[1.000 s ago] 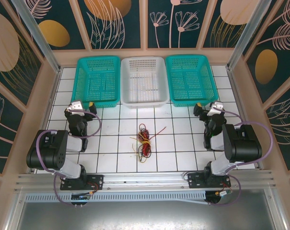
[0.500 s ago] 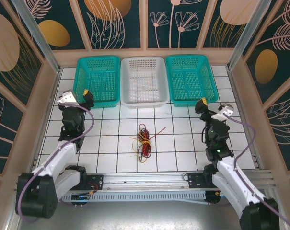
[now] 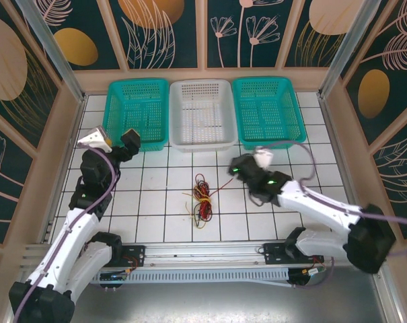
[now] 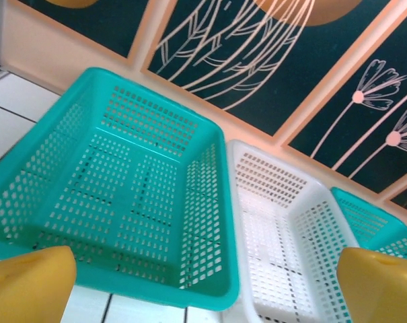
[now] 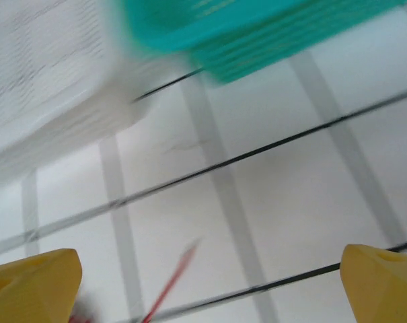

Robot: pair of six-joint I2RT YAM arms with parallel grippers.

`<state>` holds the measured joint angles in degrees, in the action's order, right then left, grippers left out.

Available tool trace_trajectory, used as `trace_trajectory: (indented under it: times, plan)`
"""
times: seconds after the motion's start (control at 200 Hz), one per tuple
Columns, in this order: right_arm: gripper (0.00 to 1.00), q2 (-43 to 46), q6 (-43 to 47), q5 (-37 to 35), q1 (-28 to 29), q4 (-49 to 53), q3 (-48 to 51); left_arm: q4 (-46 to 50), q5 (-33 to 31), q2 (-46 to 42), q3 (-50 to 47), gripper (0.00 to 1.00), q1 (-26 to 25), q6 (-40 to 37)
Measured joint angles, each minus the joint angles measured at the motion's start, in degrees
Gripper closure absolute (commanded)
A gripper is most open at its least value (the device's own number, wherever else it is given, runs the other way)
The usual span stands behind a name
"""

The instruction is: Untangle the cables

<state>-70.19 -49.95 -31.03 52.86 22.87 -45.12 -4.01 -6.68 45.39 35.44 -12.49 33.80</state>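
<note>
**A:** How do the left jaws stand?

**B:** Spread wide, with nothing between them. In the left wrist view the yellow fingertips point(image 4: 28, 286) sit in the two bottom corners. Past them is the left teal basket point(image 4: 122, 202), with the white basket point(image 4: 277, 229) right beside it.

**A:** And the right jaws?

**B:** Also wide apart and holding nothing. The right wrist view is blurred, but its yellow fingertips point(image 5: 31, 282) are far apart at the bottom corners, with bare tile between them. A red strand point(image 5: 169, 286) runs low in that gap, closer to the left tip and touching neither.

**A:** Where are the cables?

**B:** The cables point(image 3: 203, 198) lie in one tangled bunch of red, black and pale yellow. They are near the middle of the white-tiled table point(image 3: 156, 215), between the two arms. From above, the right jaws are just right of the bunch, near a loose end that trails toward them. I cannot tell if they touch it. The left jaws are well apart from the bunch, up by the near corner of the left teal basket.

**A:** And beyond that?

**B:** The right teal basket point(image 3: 267, 111) completes a row of three along the far edge of the table.
</note>
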Motion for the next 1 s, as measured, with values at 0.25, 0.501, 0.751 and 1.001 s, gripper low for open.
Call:
trace_trajectory:
  times: [0.25,0.501,0.751,1.001]
  plan:
    - [0.24,-6.36,4.07,13.4,8.9,-4.48,-2.67,1.31,7.04,4.5,1.62,0.01,-0.02,7.3]
    - [0.26,-6.45,4.68,22.53,14.86,-4.42,-1.77,2.36,10.64,5.77,1.64,0.02,-0.02,9.6]
    - [0.31,-13.77,4.7,26.91,10.12,-4.42,-1.86,2.84,12.72,5.6,1.64,0.03,0.0,10.49]
    - [0.4,-17.31,5.22,31.01,8.87,-4.83,-1.88,3.63,14.45,5.53,1.64,0.03,-0.02,10.47]
